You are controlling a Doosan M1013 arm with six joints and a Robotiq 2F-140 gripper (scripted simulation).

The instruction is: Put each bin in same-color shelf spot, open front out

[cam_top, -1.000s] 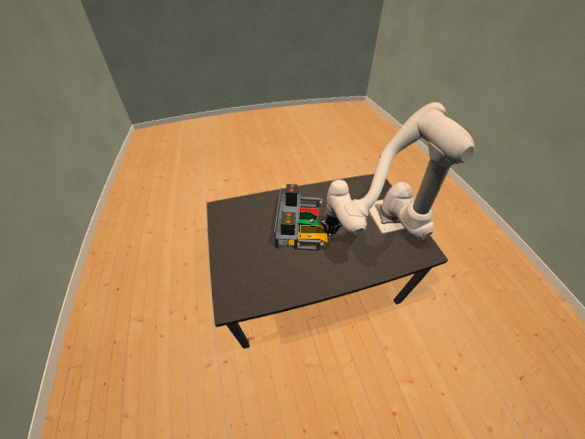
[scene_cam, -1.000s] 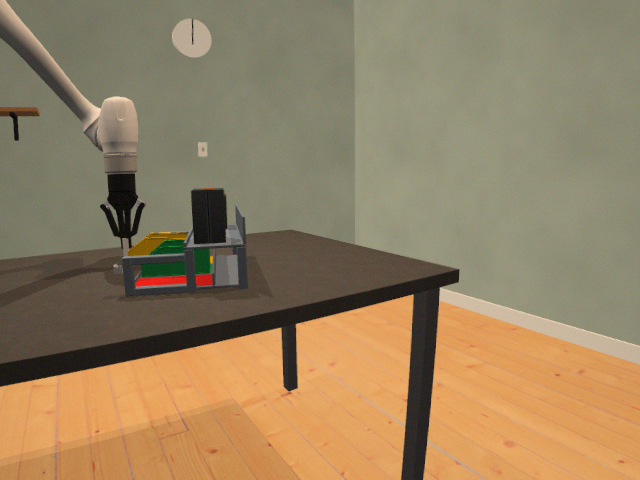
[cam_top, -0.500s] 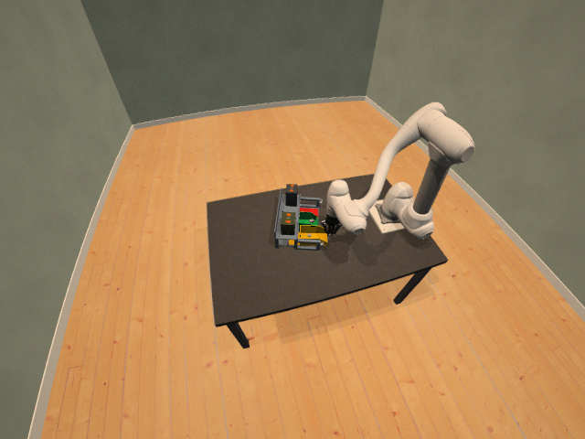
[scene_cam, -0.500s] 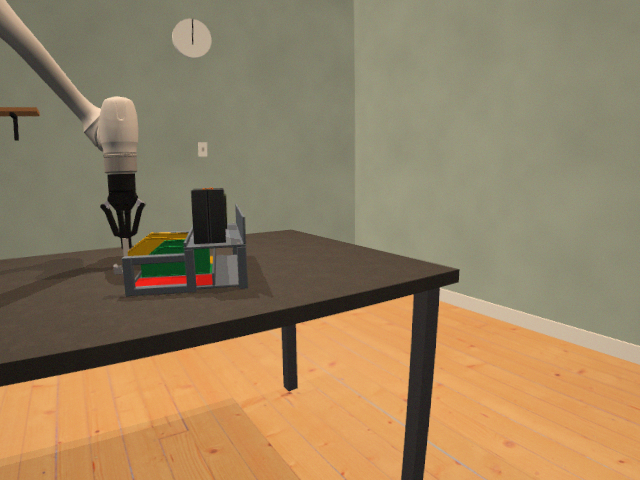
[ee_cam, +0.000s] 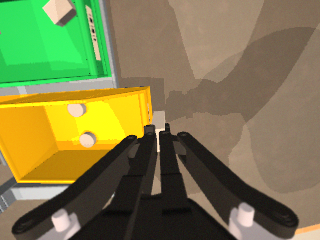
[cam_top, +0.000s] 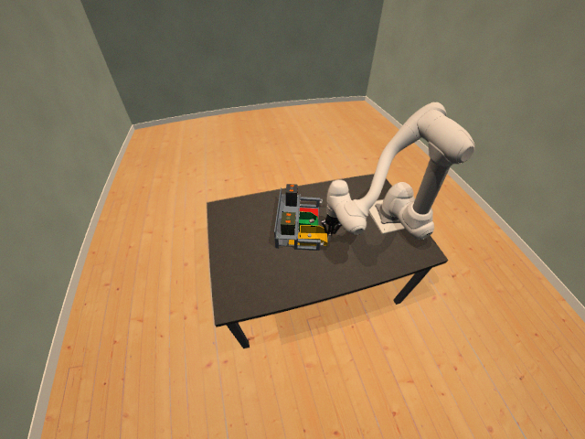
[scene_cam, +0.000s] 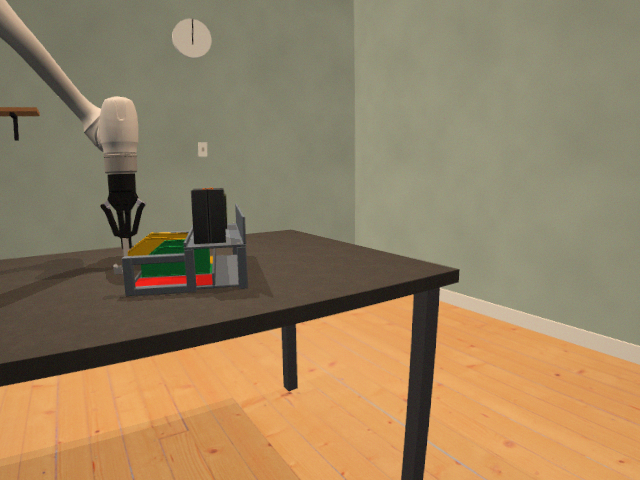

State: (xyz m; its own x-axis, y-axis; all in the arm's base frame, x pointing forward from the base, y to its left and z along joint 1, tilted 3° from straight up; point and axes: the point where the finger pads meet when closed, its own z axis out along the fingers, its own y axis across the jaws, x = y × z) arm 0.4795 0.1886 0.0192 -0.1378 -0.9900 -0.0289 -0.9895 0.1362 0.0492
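Top view: an arm [cam_top: 388,158] [scene_cam: 49,59] reached over a dark worktop [cam_top: 264,278] [scene_cam: 336,281] toward a grey shelf [cam_top: 276,242] [scene_cam: 189,269] [ee_cam: 95,82]. A yellow bin [cam_top: 313,237] [scene_cam: 149,243] [ee_cam: 27,135] and a green bin [cam_top: 305,218] [scene_cam: 175,263] [ee_cam: 45,50] occupied neighbouring places in the shelf, the yellow one projecting past its front edge toward the arm's base. A red mark [cam_top: 309,210] [scene_cam: 165,281] showed beyond the green bin. Two dark boxes [cam_top: 287,223] [scene_cam: 208,215] stood on the upper board. The black hand [cam_top: 332,230] [scene_cam: 125,248] [ee_cam: 159,119] was just in front of the yellow bin.

Exterior view: the hand pointed downward with its fingers drawn together, near the front of the shelf. The green bin appeared behind the nearest bay, where the red mark lay low in the frame; the yellow bin rose on the far side of the green one. A pale object [scene_cam: 118,268] was visible at worktop level near the fingertips.

Wrist view: the fingers were narrow, with nothing gripped, beside the yellow bin's front corner; whether they touched it could not be told. Two round, pale parts [ee_cam: 87,140] lay inside the yellow bin, and a pale block [ee_cam: 59,10] inside the green bin. The yellow bin's front reached farther out than the green bin's.

Compared with the pictures from a second and a half-second ago, the top and exterior views now look the same, with no visible change in either.
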